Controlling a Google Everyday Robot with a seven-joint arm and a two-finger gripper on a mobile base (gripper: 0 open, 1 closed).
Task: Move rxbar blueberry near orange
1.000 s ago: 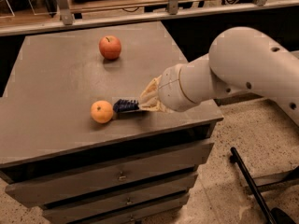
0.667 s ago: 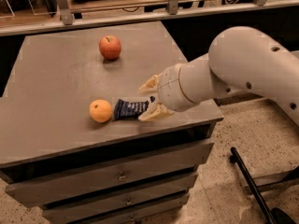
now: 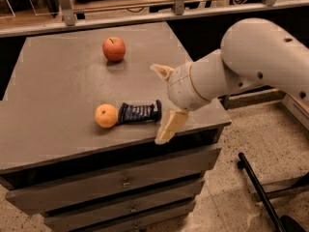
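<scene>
Camera view is showing the gripper (image 3: 161,103) hanging at the table's (image 3: 58,86) near right edge, fingers spread wide and grasping nothing. The rxbar blueberry (image 3: 139,113) is lying flat just left of them, its far end touching or just beside the orange (image 3: 106,115). The placing is looking done, so backing out is calling for a straight retreat, fingers wide, without snagging the wrapper. Its pale print is proving unreadable. Farther back, an apple (image 3: 114,49) is sitting well apart.
</scene>
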